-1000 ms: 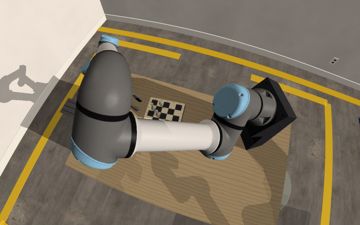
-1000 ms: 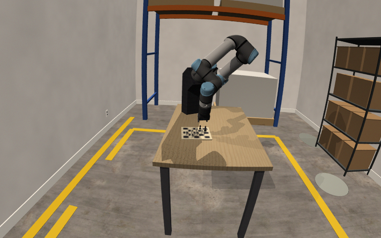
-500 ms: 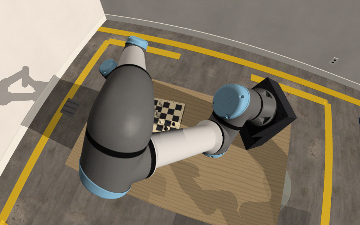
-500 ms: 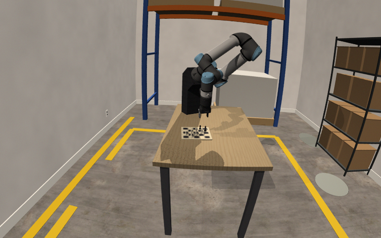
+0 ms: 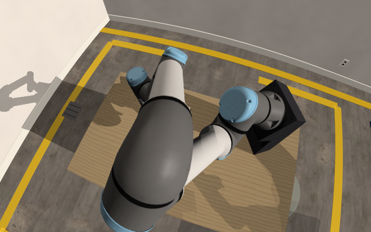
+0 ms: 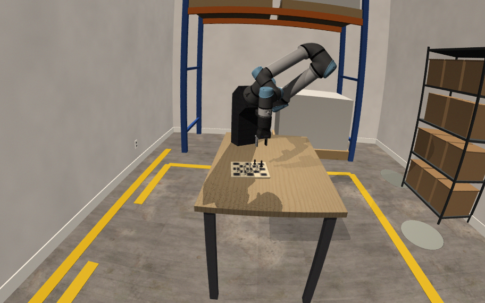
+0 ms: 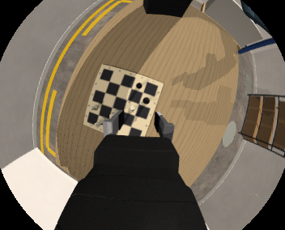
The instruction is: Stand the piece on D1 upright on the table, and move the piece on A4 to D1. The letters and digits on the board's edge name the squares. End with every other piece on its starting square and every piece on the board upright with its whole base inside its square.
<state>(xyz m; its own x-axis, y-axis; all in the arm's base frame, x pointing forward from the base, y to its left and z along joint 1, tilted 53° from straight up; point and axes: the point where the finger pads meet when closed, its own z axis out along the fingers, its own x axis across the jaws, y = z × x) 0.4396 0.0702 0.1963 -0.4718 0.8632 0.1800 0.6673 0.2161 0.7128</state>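
Note:
The small chessboard [image 6: 251, 169] lies on the wooden table, left of the middle. It also shows in the wrist view [image 7: 123, 101]. Several small pieces stand on it, two black ones [image 6: 258, 163] near its far right corner. The pieces are too small to tell which lies down, and the square labels cannot be read. My gripper [image 6: 261, 141] hangs open and empty well above the board's far right edge; in the wrist view its fingers frame the board's near edge. In the top view the arm [image 5: 158, 138] hides the board and the gripper.
The black robot pedestal [image 6: 242, 116] stands at the table's far edge, behind the board. A blue rack and a large grey box [image 6: 319, 118] stand behind the table. A black shelf with cardboard boxes [image 6: 459, 131] is at the right wall.

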